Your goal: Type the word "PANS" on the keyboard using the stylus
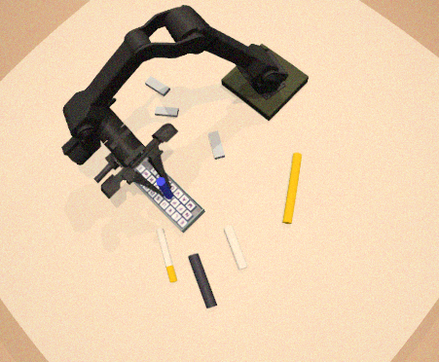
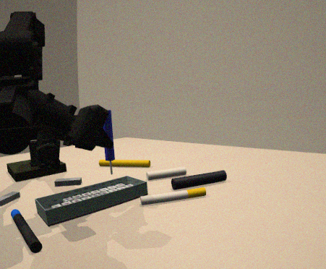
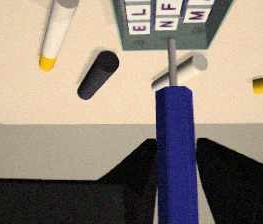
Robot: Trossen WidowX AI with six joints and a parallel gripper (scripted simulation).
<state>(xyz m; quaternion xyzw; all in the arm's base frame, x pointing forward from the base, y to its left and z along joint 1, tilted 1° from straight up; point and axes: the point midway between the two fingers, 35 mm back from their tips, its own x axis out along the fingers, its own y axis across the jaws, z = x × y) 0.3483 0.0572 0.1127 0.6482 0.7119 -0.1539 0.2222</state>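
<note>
My gripper [image 1: 167,190] [image 2: 108,139] [image 3: 175,147] is shut on the blue stylus [image 1: 164,188] [image 2: 109,152] [image 3: 176,165], which stands nearly upright with its thin grey tip down. In the exterior view the tip is raised above the keyboard [image 1: 198,211] [image 2: 92,207] [image 3: 147,44] and touches no key. In the wrist view the tip shows against the bare end strip, just past the N key [image 3: 166,23]. The E key [image 3: 139,28] and the M key [image 3: 198,15] lie either side. The P and S keys cannot be made out in the wrist view.
A white-and-yellow rod [image 1: 164,248] [image 2: 164,197], a black rod [image 1: 202,280] [image 2: 199,179] and a white rod [image 1: 236,247] [image 2: 166,173] lie near the keyboard's end. A yellow rod [image 1: 292,188] lies farther off. Three grey blocks lie toward the arm's base. A blue-ended black rod [image 2: 27,231] lies beside the keyboard.
</note>
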